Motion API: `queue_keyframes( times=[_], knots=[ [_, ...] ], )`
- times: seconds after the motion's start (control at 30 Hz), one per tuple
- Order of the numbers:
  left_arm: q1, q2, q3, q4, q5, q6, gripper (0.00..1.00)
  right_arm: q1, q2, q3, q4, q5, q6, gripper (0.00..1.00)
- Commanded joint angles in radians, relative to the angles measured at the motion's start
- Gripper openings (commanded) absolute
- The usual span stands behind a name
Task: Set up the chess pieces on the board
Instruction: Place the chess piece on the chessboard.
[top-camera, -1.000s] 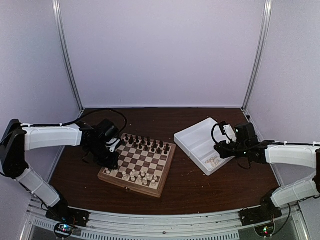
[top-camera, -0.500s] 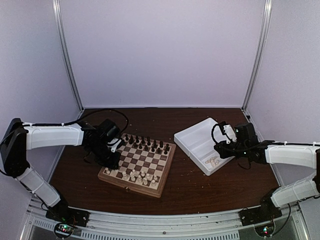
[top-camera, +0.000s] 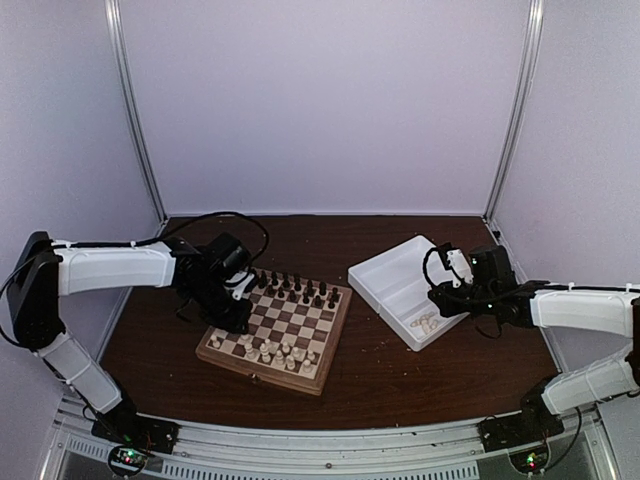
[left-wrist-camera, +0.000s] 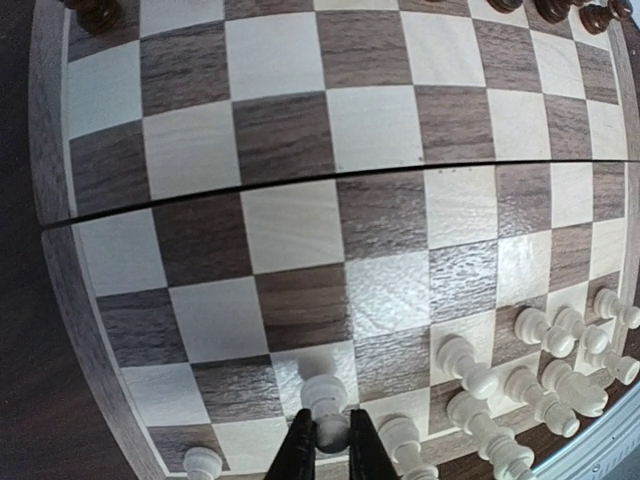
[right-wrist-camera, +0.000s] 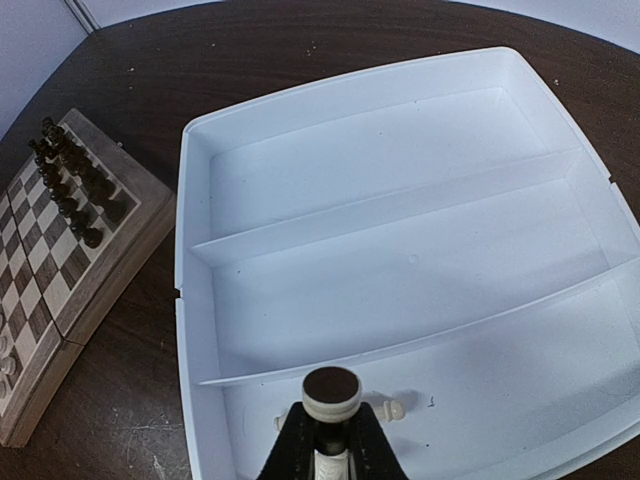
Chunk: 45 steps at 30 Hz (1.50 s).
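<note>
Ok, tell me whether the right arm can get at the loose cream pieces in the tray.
Reach, probably yes: the right hand hangs just over the loose pieces in the tray, nothing between. But it is shut on a cream piece, so it likely can't take another.

The left arm (top-camera: 110, 268) and the right arm (top-camera: 585, 308) have smooth white shells over their long links, with black joints and black wrist blocks. A thin black cable (top-camera: 215, 220) arcs over the left wrist, and a second cable (top-camera: 432, 262) loops beside the right. Each black base (top-camera: 150, 435) carries small coloured lights. The fingers (left-wrist-camera: 300, 452) are slim, dark and tapered.
</note>
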Motion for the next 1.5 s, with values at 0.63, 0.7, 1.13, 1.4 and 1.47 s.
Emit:
queue_keyframes(
  times=[0.63, 0.7, 1.13, 1.4, 1.47],
  knots=[
    [-0.079, 0.082, 0.079, 0.017, 0.027, -0.005, 0.07, -0.003, 0.004, -0.006, 0.01, 0.001, -0.007, 0.0],
    [-0.081, 0.085, 0.081, 0.018, 0.025, -0.005, 0.07, -0.003, 0.003, -0.005, 0.01, 0.001, -0.007, 0.0],
    [-0.087, 0.098, 0.091, 0.014, 0.012, -0.005, 0.21, -0.003, 0.004, -0.005, 0.011, 0.001, -0.006, 0.0],
    [-0.087, 0.107, 0.127, -0.023, -0.015, 0.003, 0.3, -0.003, 0.004, -0.005, 0.01, 0.0, -0.007, 0.0],
    [-0.087, 0.1, 0.131, -0.031, -0.022, 0.003, 0.31, -0.003, 0.004, -0.005, 0.01, 0.001, -0.007, 0.0]
  ],
)
